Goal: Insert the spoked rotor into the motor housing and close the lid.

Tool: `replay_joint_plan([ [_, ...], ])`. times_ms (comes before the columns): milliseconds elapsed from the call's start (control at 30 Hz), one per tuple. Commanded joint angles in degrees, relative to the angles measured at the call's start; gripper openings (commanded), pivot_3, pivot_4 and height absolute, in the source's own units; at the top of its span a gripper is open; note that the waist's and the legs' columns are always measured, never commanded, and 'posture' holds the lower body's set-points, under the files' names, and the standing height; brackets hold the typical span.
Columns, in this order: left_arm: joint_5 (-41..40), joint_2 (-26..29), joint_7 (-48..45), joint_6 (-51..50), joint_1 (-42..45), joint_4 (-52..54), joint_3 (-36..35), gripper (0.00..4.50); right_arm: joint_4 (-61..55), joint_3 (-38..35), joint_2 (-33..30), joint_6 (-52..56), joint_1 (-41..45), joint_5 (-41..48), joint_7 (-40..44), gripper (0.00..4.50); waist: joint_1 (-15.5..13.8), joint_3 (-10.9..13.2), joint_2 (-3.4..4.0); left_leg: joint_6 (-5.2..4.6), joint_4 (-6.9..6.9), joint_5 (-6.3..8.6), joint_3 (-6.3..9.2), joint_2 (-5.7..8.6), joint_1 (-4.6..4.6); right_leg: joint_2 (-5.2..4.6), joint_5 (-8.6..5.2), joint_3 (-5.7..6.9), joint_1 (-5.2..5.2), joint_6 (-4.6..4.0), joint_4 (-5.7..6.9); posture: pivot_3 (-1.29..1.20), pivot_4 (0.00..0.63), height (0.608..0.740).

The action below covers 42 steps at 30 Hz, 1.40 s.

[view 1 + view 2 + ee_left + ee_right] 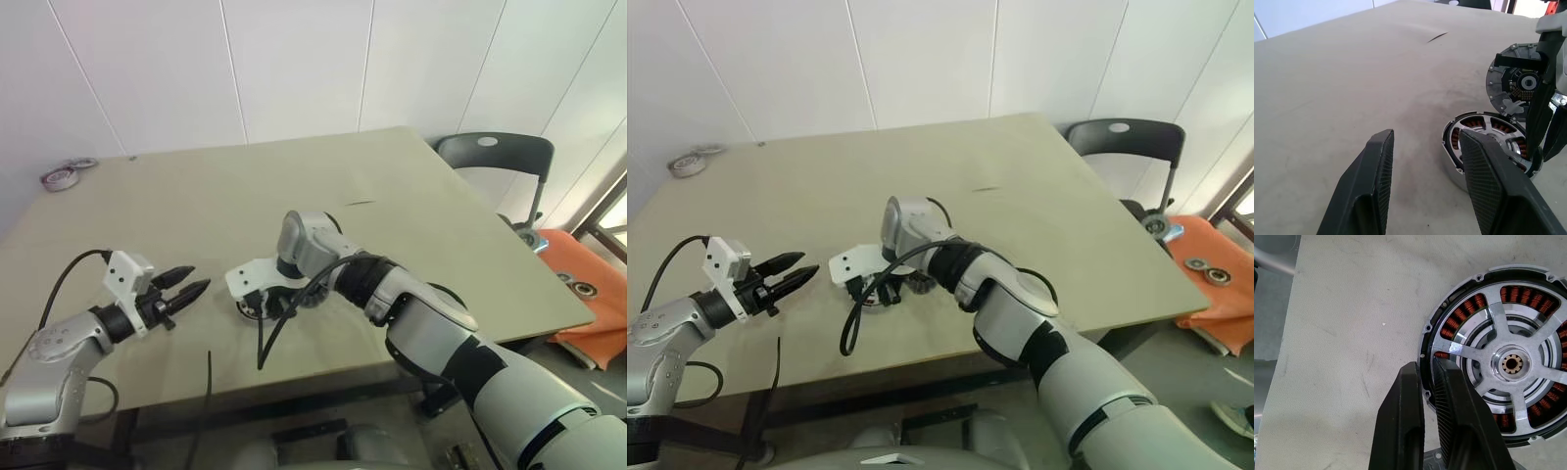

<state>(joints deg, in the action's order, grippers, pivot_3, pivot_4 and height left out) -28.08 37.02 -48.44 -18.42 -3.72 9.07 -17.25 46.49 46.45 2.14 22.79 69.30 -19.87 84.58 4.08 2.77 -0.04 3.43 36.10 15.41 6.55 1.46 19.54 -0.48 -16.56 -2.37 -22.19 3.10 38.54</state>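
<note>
Hovering my right hand (pixel 1426 382) nearly straight down over the motor housing (pixel 1449 323), with its two fingers pressed together and holding nothing. The fingertips sit at the housing's near rim, over the dark edge; I cannot tell whether they touch it.

The spoked rotor (pixel 1511 363) already lies inside the housing: silver spokes and hub are centred, and the copper windings show through the gaps between the spokes. It looks level in the right wrist view. The housing stands on the desk (pixel 294 186) near its front edge, just in front of me.

The lid (pixel 1515 81), a grey round cover with a dark circuit face, stands up on edge just to the right of the housing, open and tilted back. It seems to be attached or leaning at the housing's right side; I cannot tell which.

My left hand (pixel 186 285) is off to the left of the housing, clear of it, fingers spread and empty, pointing toward the part.

Judgement: insertion looks done, so the step in hand is the closing of the lid. The next move calls for getting a fingertip behind the raised lid and tipping it left onto the housing, with the left hand ready to steady the body so it does not slide on the desk.
</note>
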Motion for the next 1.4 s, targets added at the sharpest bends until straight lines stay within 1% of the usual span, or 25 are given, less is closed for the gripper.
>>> replay_joint_plan([
  [33, -0.90, 0.66, 0.05, 0.70, 0.78, 1.70, -1.74, 2.26, 0.47, -1.55, 0.20, -1.45, 2.07, -1.28, -3.16, 0.79, -0.03, 0.02, 0.03, 0.00, 0.00, 0.00, 0.00, 0.00, 0.00, 0.00, 0.00, 0.00, 0.00, 0.00, 0.00, 0.00, 0.000, 0.740],
  [167, -0.95, 0.88, -0.04, 0.58, 0.93, 1.62, -1.81, 2.26, 0.57, -2.22, 0.32, -2.19, 2.20, -0.88, -3.81, 2.04, -0.07, 0.03, 0.04, 0.00, -0.02, 0.00, -0.01, 0.01, 0.03, -0.02, 0.00, 0.00, -0.02, 0.01, -0.01, 0.00, 0.000, 0.740],
  [367, -1.01, 1.00, -0.21, 0.39, 1.11, 1.60, -1.63, 2.26, 0.55, -3.76, 1.00, -0.97, 3.30, 0.15, -3.36, 2.04, -0.04, 0.01, -0.01, 0.01, -0.10, 0.00, -0.01, 0.02, 0.17, -0.04, 0.04, 0.00, -0.12, -0.03, -0.12, 0.00, 0.000, 0.740],
  [433, -1.07, 1.08, -0.35, 0.33, 1.14, 1.59, -1.60, 2.26, -0.98, -5.95, 1.23, -0.16, 4.70, 1.86, -2.65, 2.04, -0.06, 0.00, -0.01, 0.01, -0.10, 0.00, -0.01, 0.02, 0.29, -0.04, 0.13, 0.00, -0.24, -0.17, -0.12, 0.00, 0.000, 0.740],
  [567, -1.38, 1.21, -0.62, 0.22, 0.90, 1.76, -1.87, 2.26, -5.10, -9.46, 0.52, -1.30, 5.81, 4.37, -2.39, 2.04, -0.09, -0.02, -0.04, 0.01, -0.06, 0.00, 0.01, 0.02, 0.75, -0.04, 0.15, 0.01, -0.66, -0.18, -0.12, 0.00, 0.000, 0.740],
  [667, -1.57, 1.51, -0.90, 0.06, 1.24, 1.47, -2.12, 2.26, -6.93, -13.32, -1.00, -6.36, 7.25, 5.53, -6.51, 2.04, -0.11, -0.02, -0.04, 0.02, -0.12, 0.01, 0.01, 0.03, 0.92, -0.08, 0.15, 0.01, -0.80, -0.17, -0.21, 0.00, 0.000, 0.740],
  [800, -1.73, 1.71, -1.05, -0.08, 1.03, 1.85, -2.27, 2.26, -3.77, -17.48, -3.47, -11.45, 9.06, 5.76, -13.85, 2.04, -0.24, -0.01, -0.04, 0.03, -0.12, 0.01, 0.00, 0.07, 0.97, -0.14, 0.15, 0.01, -0.80, -0.17, -0.27, 0.00, 0.000, 0.740],
  [867, -1.86, 1.75, -1.04, -0.15, 0.93, 2.17, -2.28, 2.26, -4.23, -19.09, -5.90, -13.75, 7.95, 5.93, -16.24, 2.04, -0.25, -0.02, -0.05, 0.03, -0.11, 0.01, 0.00, 0.08, 0.94, -0.14, 0.15, 0.01, -0.76, -0.18, -0.28, 0.00, 0.000, 0.740],
  [933, -1.99, 1.79, -1.02, -0.16, 0.89, 2.33, -2.27, 2.26, -7.16, -20.94, -8.34, -14.46, 5.58, 7.26, -16.66, 2.04, -0.27, -0.04, -0.08, 0.03, -0.10, 0.01, 0.00, 0.08, 0.93, -0.14, 0.15, 0.01, -0.72, -0.18, -0.32, 0.00, 0.000, 0.740],
  [1033, -2.11, 1.94, -1.26, -0.06, 0.73, 2.21, -2.35, 2.26, -12.22, -22.80, -12.94, -16.91, 0.81, 9.19, -15.24, 2.04, -0.19, -0.04, -0.08, 0.02, -0.11, 0.01, -0.02, 0.08, 0.92, -0.15, 0.16, 0.01, -0.65, -0.17, -0.39, 0.00, 0.000, 0.740],
  [1100, -2.05, 2.08, -1.52, 0.02, 0.94, 1.63, -2.33, 2.26, -14.62, -22.97, -15.54, -16.30, -1.67, 9.73, -13.88, 2.04, -0.17, -0.03, -0.06, 0.01, -0.12, 0.01, -0.03, 0.08, 0.93, -0.15, 0.16, 0.00, -0.66, -0.16, -0.40, 0.00, 0.000, 0.740],
  [1233, -1.78, 2.36, -1.90, -0.07, 2.12, 0.58, -1.97, 2.26, -16.28, -24.53, -17.63, -12.44, -4.09, 11.30, -14.36, 2.04, -0.06, 0.01, 0.00, 0.01, -0.14, 0.01, -0.05, 0.04, 0.88, -0.09, 0.17, -0.01, -0.69, -0.17, -0.33, 0.00, 0.000, 0.740],
  [1333, -1.69, 2.39, -2.05, -0.18, 2.82, 0.21, -1.80, 2.26, -15.37, -26.62, -18.75, -11.83, -5.92, 11.77, -17.61, 2.04, -0.17, 0.00, -0.01, 0.00, -0.13, 0.01, -0.02, 0.00, 0.84, -0.06, 0.17, 0.01, -0.67, -0.17, -0.29, 0.00, 0.000, 0.740],
  [1400, -1.65, 2.38, -2.29, -0.05, 2.73, 0.10, -1.91, 2.26, -13.64, -28.91, -19.43, -12.34, -7.05, 12.34, -21.19, 2.04, -0.20, 0.00, -0.02, 0.00, -0.10, 0.01, -0.03, 0.03, 0.84, -0.08, 0.17, 0.01, -0.62, -0.17, -0.30, 0.00, 0.000, 0.740],
])
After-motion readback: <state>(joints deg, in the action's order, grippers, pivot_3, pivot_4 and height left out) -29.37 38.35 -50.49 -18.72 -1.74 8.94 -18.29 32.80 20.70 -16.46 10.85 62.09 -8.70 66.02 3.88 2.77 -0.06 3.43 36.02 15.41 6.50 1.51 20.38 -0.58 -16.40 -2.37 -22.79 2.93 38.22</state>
